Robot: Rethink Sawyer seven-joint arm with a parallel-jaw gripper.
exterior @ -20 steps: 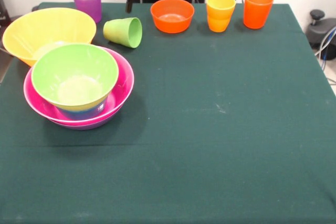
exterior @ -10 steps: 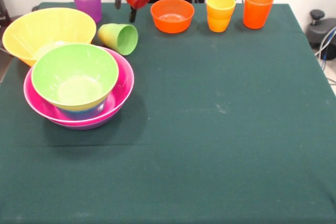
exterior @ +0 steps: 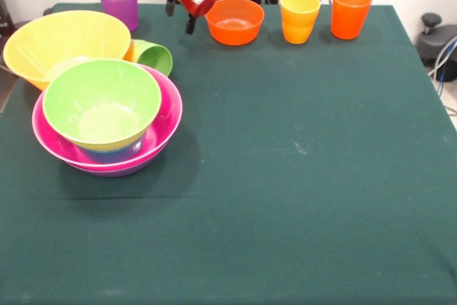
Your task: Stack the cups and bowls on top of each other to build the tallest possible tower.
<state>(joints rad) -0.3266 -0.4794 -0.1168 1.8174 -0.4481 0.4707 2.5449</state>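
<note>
Yellow bowl: far left, upright, apart from the pile.
Tower: green bowl nested over blue, in pink and purple bowls, front left.
Green cup: on its side, touching the yellow bowl and pink rim; may roll when grasped.
Purple cup: upright, back left.
Pincer: raised at the back, empty, fingers apart.
Orange bowl: just beside pincer; risks a knock.
Other cups: upright, back right of the worktop.
</note>
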